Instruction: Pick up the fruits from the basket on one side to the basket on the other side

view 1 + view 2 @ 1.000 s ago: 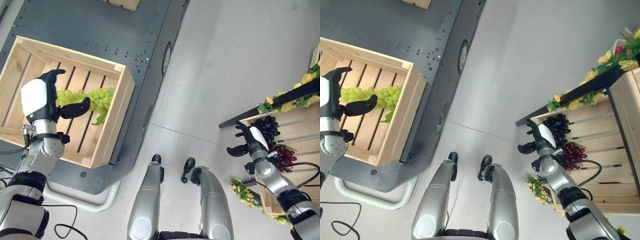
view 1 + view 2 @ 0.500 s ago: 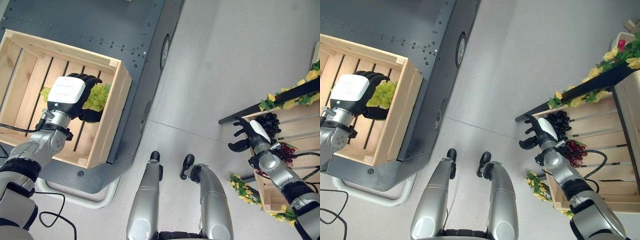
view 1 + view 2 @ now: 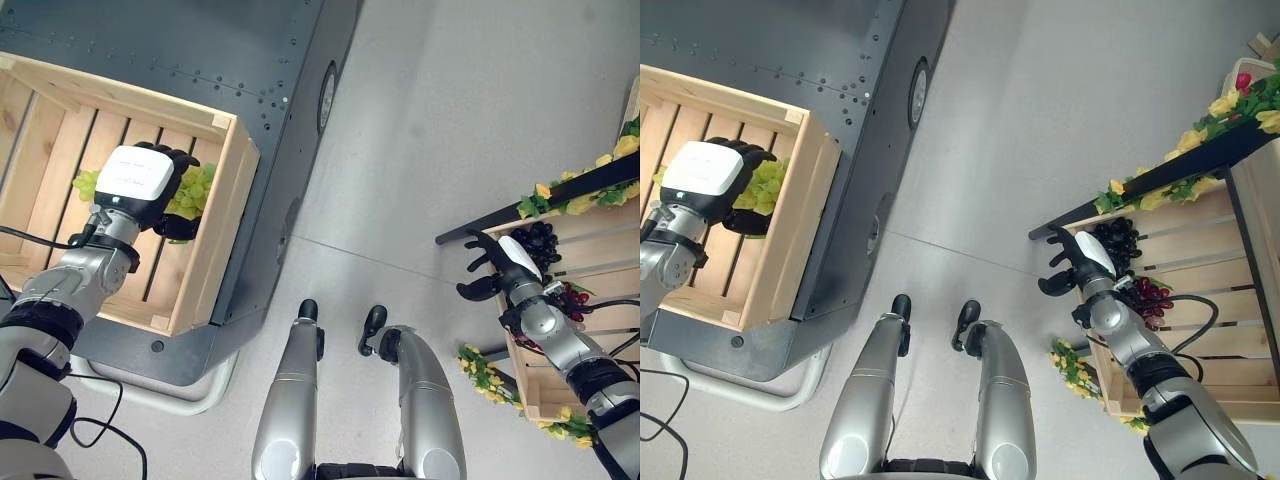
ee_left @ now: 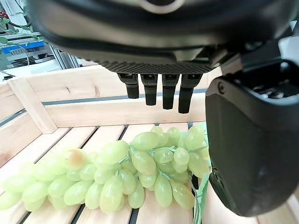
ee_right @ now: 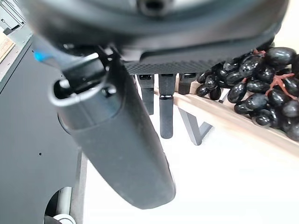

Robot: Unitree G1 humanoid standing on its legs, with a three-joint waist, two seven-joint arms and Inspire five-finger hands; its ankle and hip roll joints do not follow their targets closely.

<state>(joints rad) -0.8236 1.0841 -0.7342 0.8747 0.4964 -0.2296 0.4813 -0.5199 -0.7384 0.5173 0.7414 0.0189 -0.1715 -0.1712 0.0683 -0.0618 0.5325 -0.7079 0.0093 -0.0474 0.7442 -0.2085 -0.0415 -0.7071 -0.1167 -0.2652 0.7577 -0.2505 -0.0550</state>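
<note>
The left hand [image 3: 140,185] is hovering, fingers apart, over the bunch of green grapes [image 4: 117,175] lying by the right wall of the slatted wooden crate [image 3: 232,215], and should be lowering squarely before closing.

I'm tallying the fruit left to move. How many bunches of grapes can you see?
3: green grapes in the wooden crate under the left hand; black grapes and red grapes in the crate at the right hand. More may be hidden.
</note>
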